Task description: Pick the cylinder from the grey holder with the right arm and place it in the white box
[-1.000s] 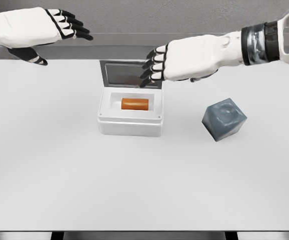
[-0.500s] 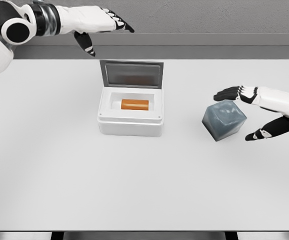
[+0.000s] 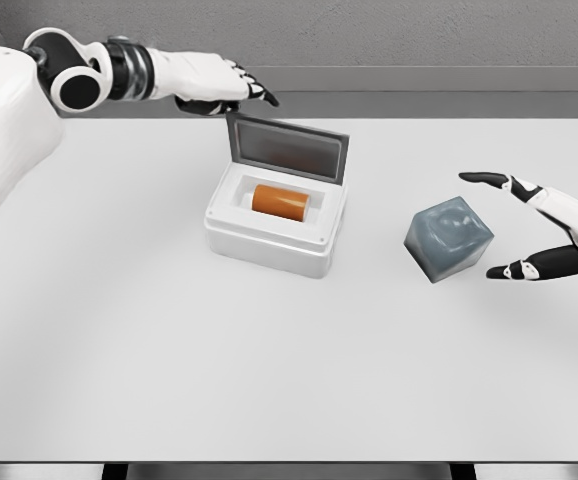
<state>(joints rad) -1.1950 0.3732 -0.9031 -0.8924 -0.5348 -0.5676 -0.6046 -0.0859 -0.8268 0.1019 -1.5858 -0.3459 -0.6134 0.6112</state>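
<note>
Orange cylinder (image 3: 280, 201) inside the white box (image 3: 269, 243), well apart from the right hand (image 3: 554, 228)'s spread, empty fingers (image 3: 486, 178).

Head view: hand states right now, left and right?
Left hand: open, fingers extended, holding nothing, just behind the white box lid.
Right hand: open, fingers spread, holding nothing, beside the grey holder.

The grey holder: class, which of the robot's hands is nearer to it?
Right. The right hand, fingers spread, hovers just right of the grey holder without touching. The left hand is far off, behind the white box.
</note>
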